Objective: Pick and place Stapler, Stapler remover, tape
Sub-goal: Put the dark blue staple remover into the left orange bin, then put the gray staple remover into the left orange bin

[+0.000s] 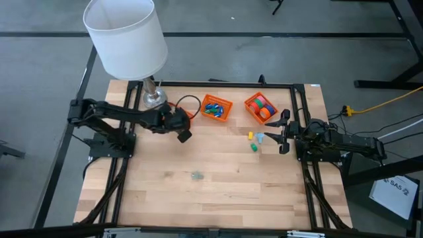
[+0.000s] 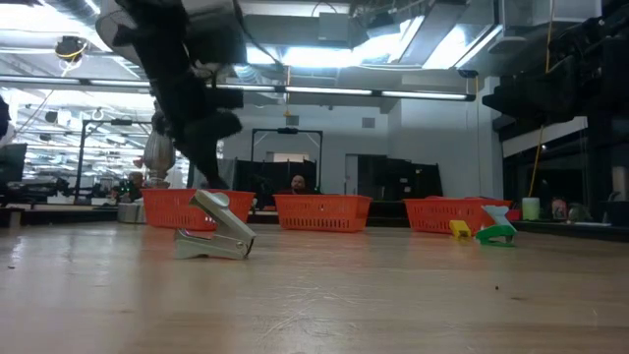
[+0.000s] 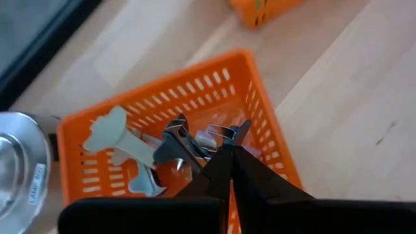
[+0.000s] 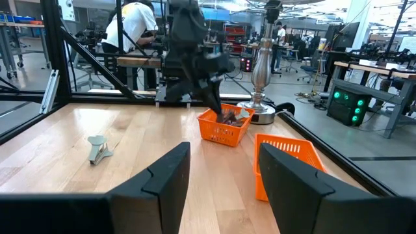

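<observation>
My left gripper (image 3: 229, 148) is shut and hovers low over the left orange basket (image 3: 260, 123), which holds pale-green-handled metal tools (image 3: 140, 148). In the high view this gripper (image 1: 183, 134) covers most of that basket (image 1: 190, 114). Another such tool (image 2: 216, 234) lies flat on the bare table (image 1: 196, 175). Tape rolls (image 1: 263, 106) sit in the right basket (image 1: 250, 100). My right gripper (image 1: 283, 133) is open at the table's right side, near small yellow, blue and green pieces (image 1: 253, 140). My left gripper's shut fingertips (image 3: 242, 130) slant down into the basket right beside a bent metal piece (image 3: 220, 132) of the tools. Whether they touch it, I cannot tell.
The middle orange basket (image 1: 217, 107) holds small blue pieces. A lamp with a white shade (image 1: 125, 33) and metal base (image 1: 153, 98) stands at the far left corner. A black frame (image 1: 301, 119) borders the table. People show in the room beyond.
</observation>
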